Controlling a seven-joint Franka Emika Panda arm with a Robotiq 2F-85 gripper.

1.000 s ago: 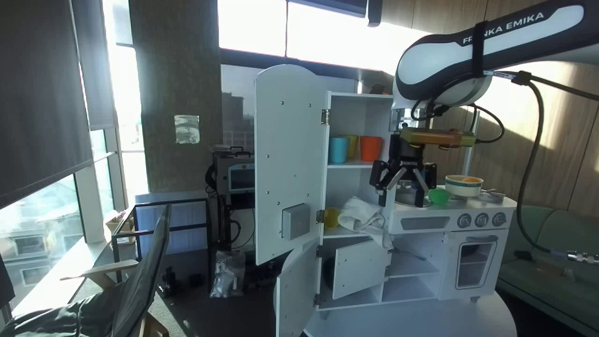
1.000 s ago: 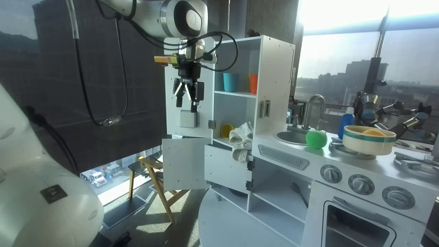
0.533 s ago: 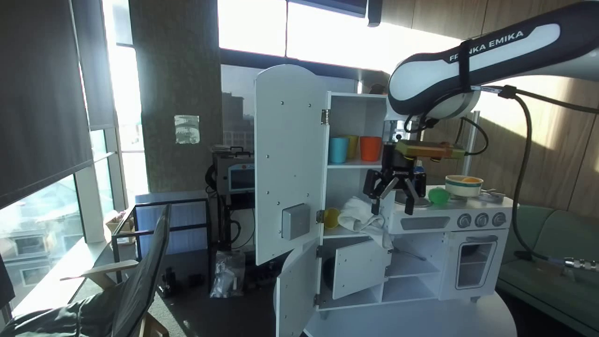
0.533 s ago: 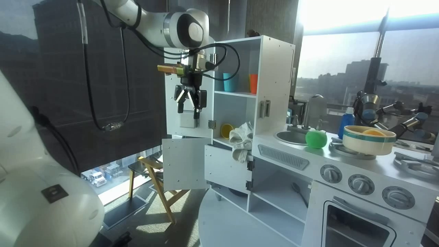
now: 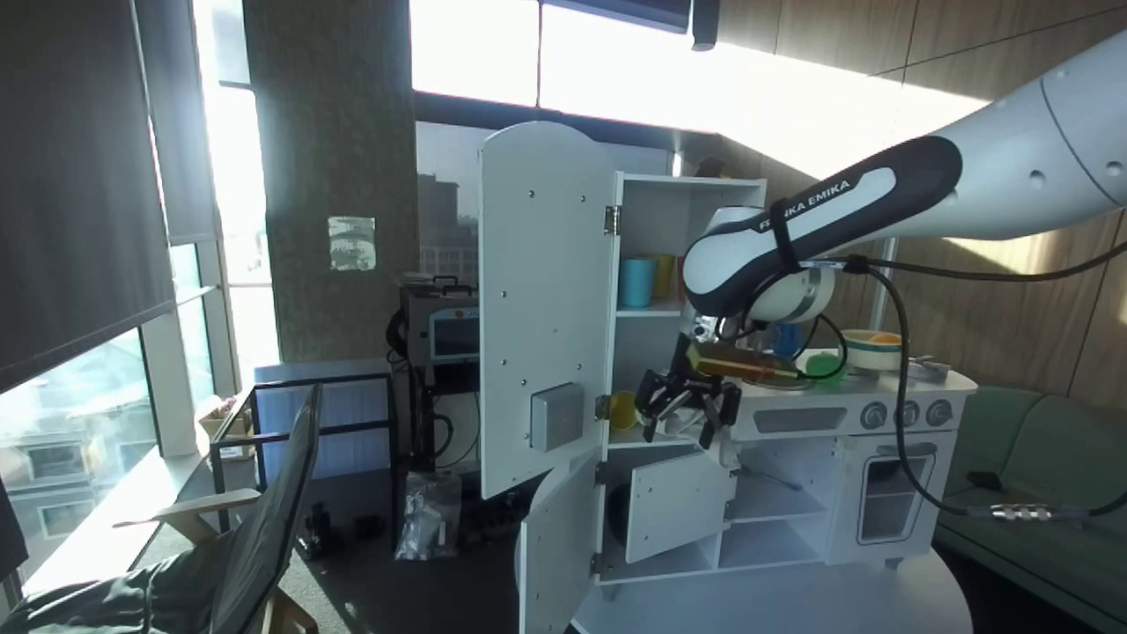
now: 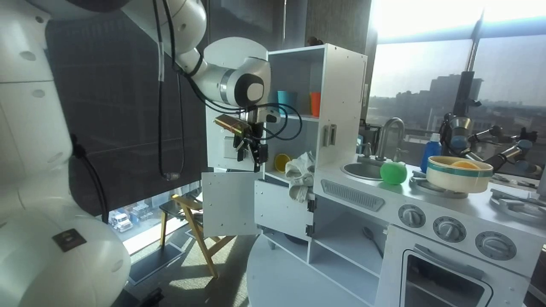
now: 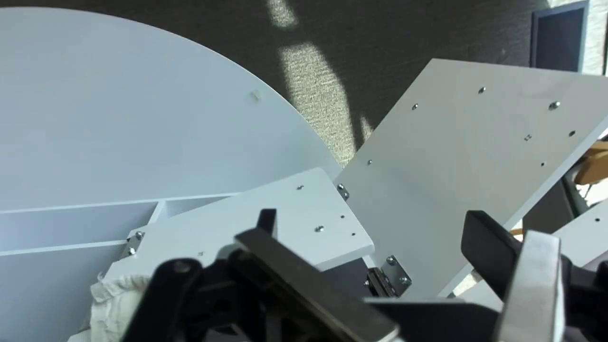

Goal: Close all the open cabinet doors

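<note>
Three white cabinet doors stand open. The tall arched upper door point(image 5: 539, 291) is swung outward; it also shows in an exterior view point(image 6: 216, 140). The lower door point(image 5: 559, 546) below it also stands open point(image 6: 232, 204), and fills the right of the wrist view point(image 7: 451, 142). The small inner door point(image 5: 678, 506) is hinged on the middle divider and partly open point(image 6: 281, 207); it shows in the wrist view point(image 7: 289, 204). My gripper point(image 5: 678, 435) is open and empty, tilted, above the small and lower doors; it also shows in an exterior view point(image 6: 249, 163) and the wrist view point(image 7: 373, 221).
A white towel point(image 6: 300, 170) hangs over the middle shelf beside a yellow cup point(image 6: 281, 163). Blue point(image 5: 636, 282) and orange point(image 6: 315, 103) cups stand on the upper shelf. The oven door point(image 5: 898, 502) is closed. A bowl point(image 6: 458, 177) and green object point(image 6: 393, 172) sit on the counter.
My gripper has moved down and tilted, leaving the counter side and coming lower in front of the cabinet, over the lower doors. It stays open. The doors have not moved.
</note>
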